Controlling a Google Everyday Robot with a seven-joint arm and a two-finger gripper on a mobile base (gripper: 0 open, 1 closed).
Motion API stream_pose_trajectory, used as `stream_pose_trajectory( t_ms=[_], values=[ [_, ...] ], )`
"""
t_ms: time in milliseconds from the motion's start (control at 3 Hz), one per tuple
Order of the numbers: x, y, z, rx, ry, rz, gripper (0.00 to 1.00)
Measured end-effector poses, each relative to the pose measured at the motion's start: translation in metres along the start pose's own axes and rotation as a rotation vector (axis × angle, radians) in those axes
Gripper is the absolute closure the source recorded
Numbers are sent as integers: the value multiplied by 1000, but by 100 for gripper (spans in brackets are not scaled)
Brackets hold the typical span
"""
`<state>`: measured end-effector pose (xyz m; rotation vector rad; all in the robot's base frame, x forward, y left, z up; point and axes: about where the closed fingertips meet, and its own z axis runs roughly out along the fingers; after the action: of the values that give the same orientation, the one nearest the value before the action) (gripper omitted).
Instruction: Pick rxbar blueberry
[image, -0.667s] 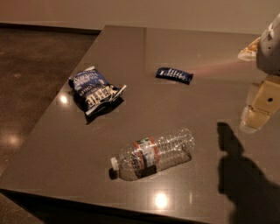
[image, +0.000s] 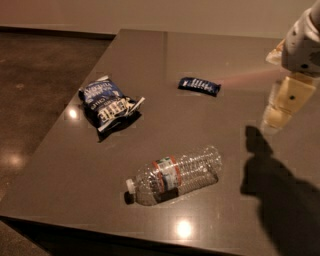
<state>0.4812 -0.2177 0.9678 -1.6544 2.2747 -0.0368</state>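
Dark glossy table (image: 150, 65), brown polished floor (image: 40, 70), pale wall (image: 150, 12), light glints (image: 184, 228)

Flat blue rxbar blueberry (image: 199, 86) left of gripper (image: 283, 103)

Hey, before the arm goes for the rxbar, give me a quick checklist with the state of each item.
1. Rxbar in view, lying flat on the table: ok.
2. Nothing on top of or touching the rxbar: ok.
3. Chip bag and bottle well apart from the rxbar: ok.
4. Gripper above the rxbar: not ok, it hangs at the right edge, off to the bar's side.
5. Table between gripper and rxbar free of things: ok.
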Motion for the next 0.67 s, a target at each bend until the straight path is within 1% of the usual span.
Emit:
stream_pose_trajectory(
  t_ms=[333,667],
  values=[
    [-8,-35,20,-13,-28,57,0],
    [-17,-75,42,3,-51,118,0]
  ],
)
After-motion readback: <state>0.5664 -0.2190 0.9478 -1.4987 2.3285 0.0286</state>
